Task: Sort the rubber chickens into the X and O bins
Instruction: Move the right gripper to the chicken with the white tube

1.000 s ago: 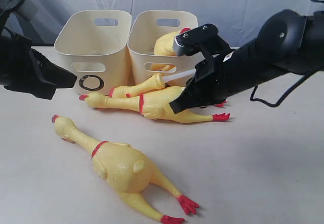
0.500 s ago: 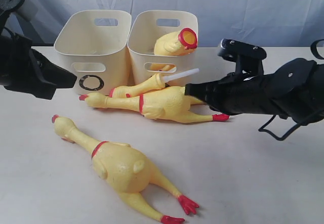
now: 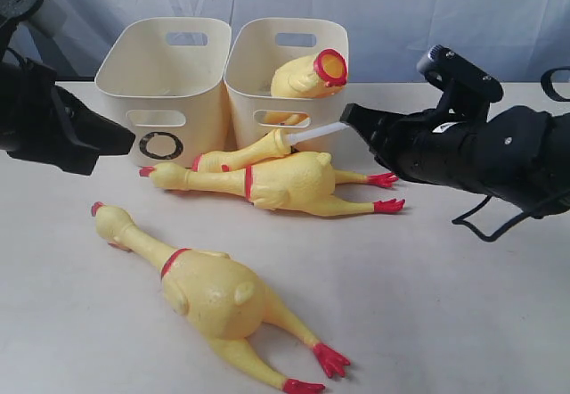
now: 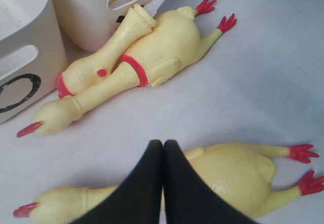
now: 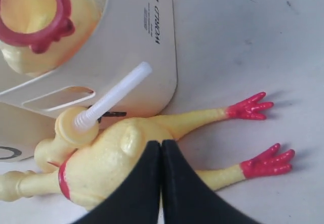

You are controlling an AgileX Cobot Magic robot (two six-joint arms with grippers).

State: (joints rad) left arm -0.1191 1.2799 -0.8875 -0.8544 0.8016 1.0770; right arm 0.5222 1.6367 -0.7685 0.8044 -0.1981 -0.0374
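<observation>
Left gripper [image 4: 163,144]: black fingers pressed together, holding nothing, hovering beside O bin [image 3: 200,113], above large chicken [image 3: 214,291] lying well in front of O bin. Right gripper [image 5: 161,144]: pressed together, empty, right of second bin [image 3: 249,100], which touches O bin. Headless chicken [image 3: 303,77] sits inside second bin, red-rimmed neck hole up. Middle chicken [image 3: 285,180] lies just before both bins; rear chicken [image 3: 240,155] against it, white tube [image 3: 316,132] in one end.
</observation>
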